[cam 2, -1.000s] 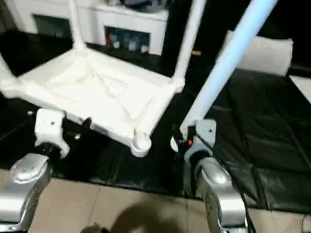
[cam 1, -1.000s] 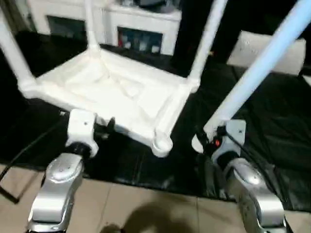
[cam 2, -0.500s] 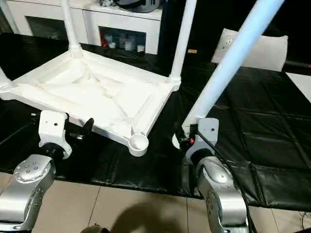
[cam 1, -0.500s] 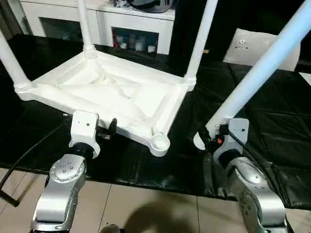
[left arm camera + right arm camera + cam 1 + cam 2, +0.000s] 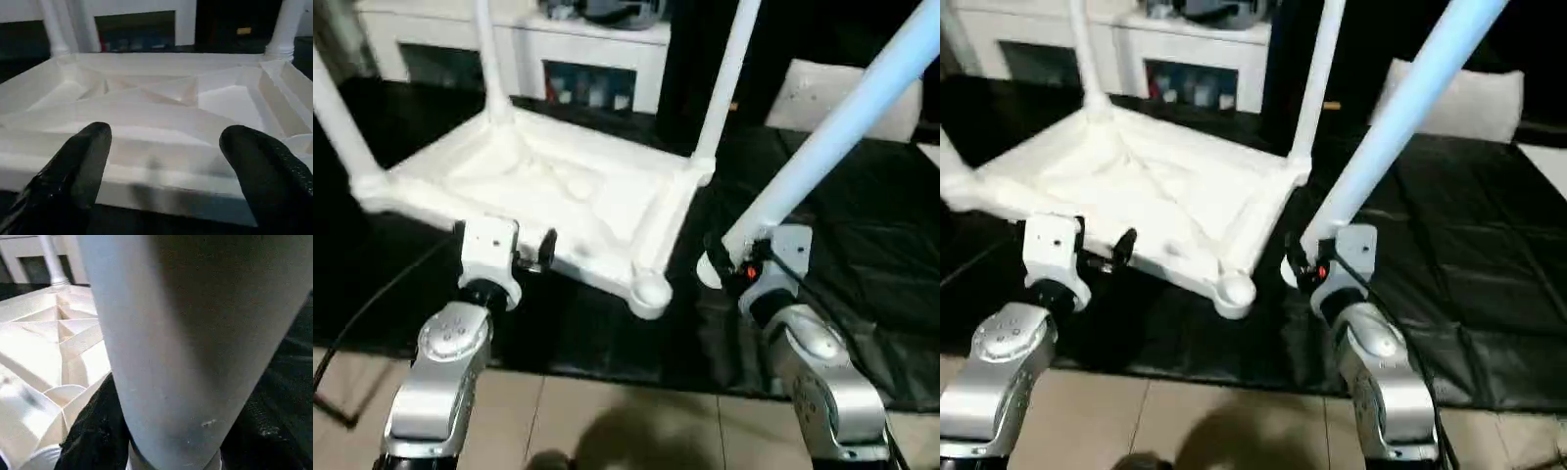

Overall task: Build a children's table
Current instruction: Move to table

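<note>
1. The upside-down white ribbed plastic tabletop lies at 11 o'clock, three legs fitted.
2. Left gripper jaws spread in front of its near rim.
3. Right gripper jaws pinch a long white tube leg, at 2 o'clock.

At my 11 o'clock the tabletop lies underside up with three legs standing in its sockets. My left claw fronts its near edge; my right claw, at 1 o'clock, grips the fourth leg.

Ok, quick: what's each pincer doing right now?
Left pincer: open, fingers in front of the tabletop edge, not clamped.
Right pincer: shut on the fourth leg, holding it tilted.
</note>
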Available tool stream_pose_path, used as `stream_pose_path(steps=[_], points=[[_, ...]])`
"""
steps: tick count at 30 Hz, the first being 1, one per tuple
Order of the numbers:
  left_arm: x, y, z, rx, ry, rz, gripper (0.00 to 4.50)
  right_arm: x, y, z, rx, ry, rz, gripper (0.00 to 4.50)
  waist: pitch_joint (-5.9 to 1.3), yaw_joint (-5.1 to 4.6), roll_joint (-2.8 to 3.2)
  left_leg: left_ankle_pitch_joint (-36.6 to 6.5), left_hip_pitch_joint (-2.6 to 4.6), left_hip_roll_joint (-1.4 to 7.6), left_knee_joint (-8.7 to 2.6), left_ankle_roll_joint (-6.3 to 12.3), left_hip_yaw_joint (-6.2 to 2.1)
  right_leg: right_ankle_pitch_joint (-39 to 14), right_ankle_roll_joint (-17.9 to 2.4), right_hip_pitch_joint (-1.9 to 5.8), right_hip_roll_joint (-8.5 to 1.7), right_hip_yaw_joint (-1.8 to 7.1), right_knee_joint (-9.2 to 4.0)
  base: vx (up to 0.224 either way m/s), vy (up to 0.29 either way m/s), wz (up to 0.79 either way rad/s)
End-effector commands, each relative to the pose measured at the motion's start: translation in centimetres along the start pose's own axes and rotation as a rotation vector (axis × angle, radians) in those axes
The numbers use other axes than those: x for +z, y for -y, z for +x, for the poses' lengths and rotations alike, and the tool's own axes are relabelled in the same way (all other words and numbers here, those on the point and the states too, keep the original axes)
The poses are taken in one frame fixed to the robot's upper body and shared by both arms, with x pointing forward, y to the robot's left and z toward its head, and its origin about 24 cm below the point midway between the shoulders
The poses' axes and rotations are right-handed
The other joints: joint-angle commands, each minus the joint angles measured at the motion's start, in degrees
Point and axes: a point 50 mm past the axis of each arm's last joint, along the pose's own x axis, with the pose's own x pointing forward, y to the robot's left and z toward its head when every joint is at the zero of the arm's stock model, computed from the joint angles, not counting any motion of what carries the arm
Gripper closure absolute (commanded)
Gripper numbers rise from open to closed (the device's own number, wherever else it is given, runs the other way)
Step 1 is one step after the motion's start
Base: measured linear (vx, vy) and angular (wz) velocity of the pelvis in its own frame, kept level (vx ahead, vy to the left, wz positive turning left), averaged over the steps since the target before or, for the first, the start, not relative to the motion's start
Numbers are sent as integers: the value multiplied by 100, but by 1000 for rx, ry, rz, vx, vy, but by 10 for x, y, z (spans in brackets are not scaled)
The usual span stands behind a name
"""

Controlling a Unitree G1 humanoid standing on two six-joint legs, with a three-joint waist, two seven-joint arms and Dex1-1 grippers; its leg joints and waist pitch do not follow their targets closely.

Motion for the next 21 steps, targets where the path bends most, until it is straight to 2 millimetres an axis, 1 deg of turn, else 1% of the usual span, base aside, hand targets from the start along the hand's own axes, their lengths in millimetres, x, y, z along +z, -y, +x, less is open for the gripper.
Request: stream_pose_path(steps=[1,2,3,4,5,6,7,8,9,10,11,12,13,14,15,16,17,18,19,20,21], points=[[0,0,0,-6,-14,51,41,4,-1,2,4,20,-1,257,-386,-325,231,-259,460,590,-951,524,-272,-792,-504,-401,-110,-854,436,-40,271,-36],[0,-1,0,-5,-19,61,41,4,-2,2,7,20,6,257,-370,-369,174,11,220,576,-1095,804,-419,-516,-474,-244,-176,-1042,576,-40,271,-36],[0,-1,0,-3,-20,63,41,4,-2,2,9,20,8,257,-362,-365,240,486,154,683,-1072,402,-358,-140,-566,-216,-295,-1170,449,-45,227,-5],[-1,-1,0,0,-21,53,41,4,-3,2,12,19,7,257,-381,-460,244,467,130,728,-1063,-654,-428,279,-717,-49,-403,-1126,282,-44,166,3],[0,-2,0,9,-18,21,41,4,-4,2,17,17,3,257,-399,-487,250,296,166,794,-1117,-1187,-519,290,-752,20,-455,-1128,230,-44,166,3],[0,-2,0,13,-16,4,41,4,-4,2,19,16,3,257,-404,-592,206,-18,212,928,-1104,-1733,-583,358,-682,78,-579,-1085,121,-57,119,-4],[1,-2,0,14,-16,-1,41,4,-4,2,20,17,5,257,-404,-592,206,-18,212,928,-1104,-1733,-583,358,-682,78,-579,-1085,121,-77,78,2],[1,-2,0,13,-16,-1,41,4,-4,2,20,18,8,257,-350,-602,177,-813,87,921,-1201,-1744,-532,176,-598,184,-640,-1064,34,-77,78,2],[2,-1,0,9,-17,0,41,5,-4,2,26,20,14,257,-262,-556,61,-2074,71,586,-998,-1452,-347,-922,-707,113,-937,-815,-346,-81,19,3],[2,-1,1,7,-17,0,41,5,-4,2,31,20,18,257,-245,-530,20,-2251,94,488,-873,-1224,-335,-1698,-783,79,-1120,-743,-486,-72,-36,2],[2,-1,1,5,-19,-6,41,6,-4,1,39,24,17,257,-234,-479,-13,-2166,116,477,-715,-914,-378,-2419,-840,70,-1343,-650,-633,-72,-36,2],[4,0,1,2,-15,-12,41,8,-5,1,77,28,29,257,-203,-400,-45,-1547,117,528,-472,-364,-491,-3408,-893,130,-1636,-517,-847,-63,-46,-2],[4,0,1,2,-13,-13,41,9,-5,1,86,29,35,257,-178,-365,-7,-1373,117,561,-464,-238,-529,-3591,-938,153,-1635,-545,-884,0,0,0],[5,0,1,2,-9,-17,41,10,-5,1,109,24,73,257,-158,-450,52,-1915,109,710,-792,-393,-570,-3165,-987,155,-1171,-812,-722,0,0,0],[5,0,1,3,-8,-18,41,11,-5,1,116,19,95,257,-168,-489,85,-2199,112,740,-894,-531,-587,-2786,-972,155,-1047,-858,-618,0,0,0],[5,1,1,3,-7,-22,41,13,-5,1,120,19,98,257,-180,-532,103,-2677,132,728,-991,-799,-566,-2165,-982,122,-967,-874,-507,0,0,0],[5,1,1,3,-6,-24,41,14,-4,1,124,21,97,257,-171,-538,93,-2830,141,694,-994,-866,-538,-2072,-1007,105,-996,-859,-508,0,0,0],[5,2,0,4,-3,-33,41,17,-4,2,136,28,90,257,-164,-543,58,-2885,129,644,-955,-904,-517,-2165,-1070,110,-1105,-820,-541,0,0,0],[5,2,0,5,-1,-35,41,18,-4,3,140,31,87,257,-168,-536,45,-2798,119,631,-923,-876,-512,-2266,-1087,127,-1166,-801,-568,0,0,0],[6,2,-1,7,1,-39,41,20,-4,3,144,41,76,257,-165,-523,39,-2586,102,630,-886,-793,-515,-2449,-1081,143,-1232,-775,-609,0,0,0],[6,2,-1,10,2,-45,41,22,-1,6,100,62,34,257,-156,-504,29,-2428,108,643,-867,-736,-506,-2552,-1056,134,-1258,-760,-643,0,0,0]])
